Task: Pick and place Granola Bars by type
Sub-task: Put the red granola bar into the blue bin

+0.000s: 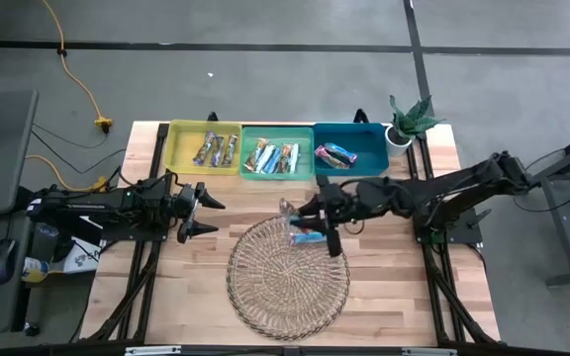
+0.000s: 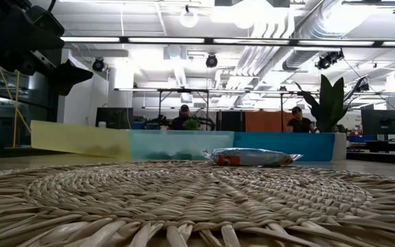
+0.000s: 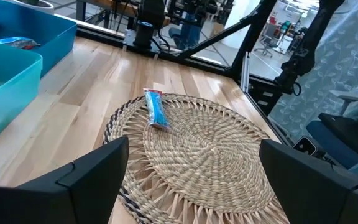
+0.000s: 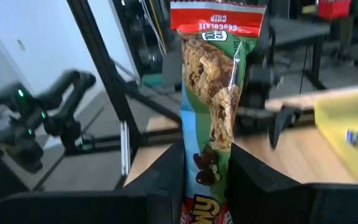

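Above wicker tray point(image 1: 287, 287), right pincer point(image 4: 209, 163) clamps granola bar point(image 4: 211, 99), lower end hidden; left pincer point(image 1: 209, 210) gapes empty.

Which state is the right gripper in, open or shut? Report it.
Shut on a granola bar: the right gripper pinches its lower end between both fingers, the bar standing up out of them.

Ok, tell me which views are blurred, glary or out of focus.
Right wrist view: the held bar is fairly sharp, the room behind soft. Low view: near weave of the tray blurs, ceiling lights glare. Left wrist view: the bar on the tray is sharp, own fingers soft. High view: even light.
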You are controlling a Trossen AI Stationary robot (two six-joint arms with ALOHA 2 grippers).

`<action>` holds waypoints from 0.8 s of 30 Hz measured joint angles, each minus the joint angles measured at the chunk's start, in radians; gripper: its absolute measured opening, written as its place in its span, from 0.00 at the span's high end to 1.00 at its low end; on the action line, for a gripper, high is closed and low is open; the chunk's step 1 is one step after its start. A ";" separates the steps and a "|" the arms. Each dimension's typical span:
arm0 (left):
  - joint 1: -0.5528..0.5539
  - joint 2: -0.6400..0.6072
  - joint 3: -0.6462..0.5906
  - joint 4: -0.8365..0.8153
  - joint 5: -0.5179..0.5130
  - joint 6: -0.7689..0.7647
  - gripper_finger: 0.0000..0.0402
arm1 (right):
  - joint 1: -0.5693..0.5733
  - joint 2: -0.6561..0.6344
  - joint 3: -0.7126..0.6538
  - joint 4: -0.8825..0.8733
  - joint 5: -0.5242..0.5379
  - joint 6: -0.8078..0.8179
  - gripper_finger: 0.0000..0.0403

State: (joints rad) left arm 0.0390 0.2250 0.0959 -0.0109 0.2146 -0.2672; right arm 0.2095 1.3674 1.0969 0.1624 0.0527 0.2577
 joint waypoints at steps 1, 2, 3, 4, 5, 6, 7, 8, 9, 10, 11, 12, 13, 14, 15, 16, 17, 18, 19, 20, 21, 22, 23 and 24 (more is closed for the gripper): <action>0.000 0.000 0.000 0.000 0.000 0.000 0.11 | -0.006 -0.010 0.000 0.007 0.000 -0.005 0.80; 0.000 0.000 0.000 0.000 0.000 0.000 0.11 | -0.009 -0.018 0.000 0.015 0.000 -0.011 0.80; 0.000 0.000 0.000 0.000 0.000 0.000 0.11 | -0.014 -0.022 0.000 0.025 0.000 -0.017 0.80; 0.000 0.000 0.000 0.000 0.000 0.000 0.11 | -0.018 -0.028 0.000 0.037 0.000 -0.025 0.80; 0.000 0.000 0.000 0.000 0.000 0.000 0.11 | -0.021 -0.031 0.000 0.050 0.000 -0.032 0.80; 0.000 0.000 0.000 0.000 0.000 0.000 0.11 | -0.023 -0.031 0.000 0.064 0.001 -0.039 0.80; 0.000 0.000 0.000 0.000 0.000 0.000 0.11 | -0.027 -0.032 0.000 0.078 0.007 -0.046 0.80; 0.000 0.000 0.000 0.000 0.000 0.000 0.11 | -0.027 -0.032 0.001 0.089 0.014 -0.052 0.80; 0.000 0.000 0.000 0.000 0.000 0.000 0.11 | -0.027 -0.032 0.001 0.102 0.026 -0.061 0.80; 0.000 0.000 0.000 0.000 0.000 0.000 0.11 | -0.027 -0.032 0.001 0.110 0.048 -0.075 0.80; 0.000 0.000 0.000 0.000 0.000 0.000 0.11 | -0.027 -0.032 0.001 0.114 0.081 -0.089 0.80; 0.000 0.000 0.000 0.000 0.000 0.000 0.11 | -0.027 -0.032 0.001 0.119 0.118 -0.107 0.80; 0.000 0.000 0.000 0.000 0.000 0.000 0.11 | -0.028 -0.032 0.001 0.122 0.155 -0.129 0.80; 0.000 0.000 0.000 0.000 0.001 0.000 0.11 | -0.029 -0.032 0.001 0.128 0.189 -0.154 0.80; 0.000 0.000 0.000 0.000 0.001 0.000 0.11 | -0.034 -0.032 0.001 0.139 0.215 -0.178 0.80; 0.000 0.000 0.000 0.000 0.001 0.000 0.11 | -0.038 -0.032 0.001 0.156 0.240 -0.202 0.80; 0.000 0.000 0.000 0.000 0.001 0.000 0.11 | -0.046 -0.032 0.001 0.177 0.261 -0.223 0.80; 0.000 0.000 0.000 0.000 0.001 0.000 0.11 | -0.053 -0.032 0.001 0.198 0.284 -0.241 0.80; 0.000 0.000 0.000 0.000 0.001 0.000 0.11 | -0.061 -0.032 0.002 0.216 0.305 -0.258 0.80; 0.000 0.000 0.000 0.000 0.001 0.000 0.11 | -0.070 -0.032 0.008 0.223 0.329 -0.273 0.80; 0.000 0.000 0.000 0.000 0.001 0.000 0.11 | -0.078 -0.032 0.022 0.214 0.355 -0.294 0.80; 0.000 0.000 0.000 0.000 0.001 0.000 0.11 | -0.087 -0.032 0.041 0.195 0.378 -0.320 0.80; 0.000 0.000 0.000 0.000 0.001 0.000 0.11 | -0.095 -0.032 0.065 0.167 0.402 -0.348 0.80; 0.000 0.000 0.000 0.000 0.001 0.000 0.11 | -0.104 -0.032 0.094 0.128 0.435 -0.380 0.80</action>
State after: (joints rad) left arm 0.0391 0.2249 0.0959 -0.0105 0.2157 -0.2672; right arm 0.1057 1.3357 1.1908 0.2904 0.4876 -0.1227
